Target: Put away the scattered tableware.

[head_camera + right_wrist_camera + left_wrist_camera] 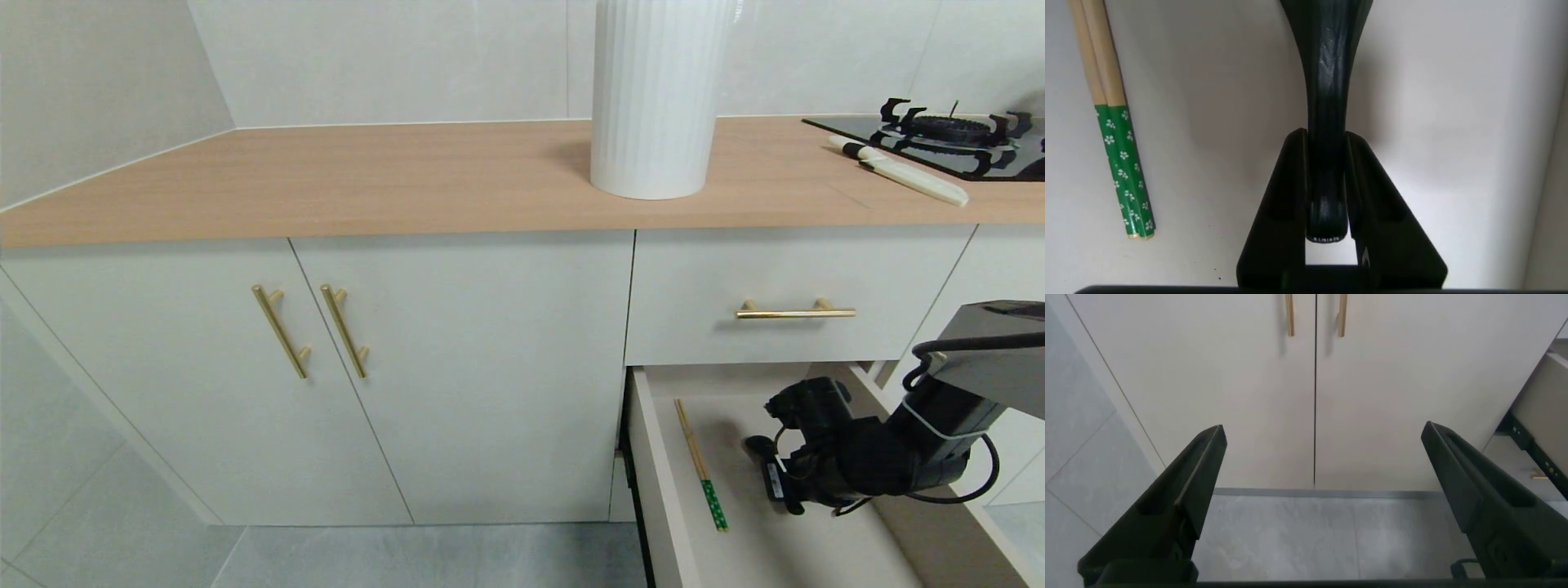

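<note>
In the open drawer (653,457), the right gripper (1327,163) has its jaws opening around a black utensil handle (1327,73), beside green-tipped chopsticks (700,467). Above the drawer, the wooden bench (367,175) carries a white ribbed canister (653,98) and a knife (902,171). The left gripper (1319,457), jaws released, faces cabinet doors (1372,400) beside the drawer.

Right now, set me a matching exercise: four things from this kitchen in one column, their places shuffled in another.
1 chopsticks
2 knife
3 black utensil
4 white ribbed container

A lying on the counter by the stove
B between the jaws of the right hand
C lying in the open drawer
D standing upright on the counter

Pairs: 1-C, 2-A, 3-B, 4-D
</note>
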Tool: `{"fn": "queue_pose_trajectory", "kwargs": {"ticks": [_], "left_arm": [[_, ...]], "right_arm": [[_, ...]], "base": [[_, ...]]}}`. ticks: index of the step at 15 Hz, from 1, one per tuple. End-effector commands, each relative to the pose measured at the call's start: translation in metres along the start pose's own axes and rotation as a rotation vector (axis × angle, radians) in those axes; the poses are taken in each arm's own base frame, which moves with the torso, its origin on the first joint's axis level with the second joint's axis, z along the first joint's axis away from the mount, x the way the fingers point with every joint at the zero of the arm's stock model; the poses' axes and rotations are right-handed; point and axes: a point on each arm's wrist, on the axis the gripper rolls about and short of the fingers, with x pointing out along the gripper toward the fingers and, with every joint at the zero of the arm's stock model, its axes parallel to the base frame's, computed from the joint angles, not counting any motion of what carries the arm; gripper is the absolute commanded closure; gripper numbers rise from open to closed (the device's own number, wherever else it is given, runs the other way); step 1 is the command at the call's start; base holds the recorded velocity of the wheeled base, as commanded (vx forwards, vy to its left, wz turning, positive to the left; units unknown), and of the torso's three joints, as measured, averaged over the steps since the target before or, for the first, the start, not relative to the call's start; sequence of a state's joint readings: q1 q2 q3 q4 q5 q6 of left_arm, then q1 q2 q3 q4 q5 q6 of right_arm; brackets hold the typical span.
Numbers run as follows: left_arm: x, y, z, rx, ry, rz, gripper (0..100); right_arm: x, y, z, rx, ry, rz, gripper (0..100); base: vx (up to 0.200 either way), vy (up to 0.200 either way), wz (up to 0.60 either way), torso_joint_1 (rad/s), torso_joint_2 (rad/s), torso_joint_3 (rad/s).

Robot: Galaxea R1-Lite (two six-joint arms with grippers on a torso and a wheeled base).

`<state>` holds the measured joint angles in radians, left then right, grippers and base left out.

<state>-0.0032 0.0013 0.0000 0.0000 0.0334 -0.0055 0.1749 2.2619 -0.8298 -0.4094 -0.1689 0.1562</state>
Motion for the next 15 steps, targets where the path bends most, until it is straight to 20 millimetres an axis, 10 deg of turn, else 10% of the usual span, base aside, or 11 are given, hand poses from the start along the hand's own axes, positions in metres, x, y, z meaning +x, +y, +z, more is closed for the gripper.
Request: {"fn": "queue_pose_trajectory", "kwargs": {"ticks": [1,8,15], "left_arm": [[0.000,0.000,0.000,-0.001,0.000,0.000,0],[0.000,0.000,0.000,-0.001,0.000,0.000,0],[0.000,0.000,0.000,-0.001,0.000,0.000,0]], "right_arm": [[0.000,0.000,0.000,-0.001,0.000,0.000,0],[-0.015,-0.002,0.008,0.012,-0.052,0.008,0],[-0.104,-0.017,0.024,0.036,-0.225,0.031,0]], "base": [[0.000,0.000,0.00,0.000,0.00,0.000],[0.000,0.000,0.00,0.000,0.00,0.000],[0.000,0.000,0.00,0.000,0.00,0.000]]}}
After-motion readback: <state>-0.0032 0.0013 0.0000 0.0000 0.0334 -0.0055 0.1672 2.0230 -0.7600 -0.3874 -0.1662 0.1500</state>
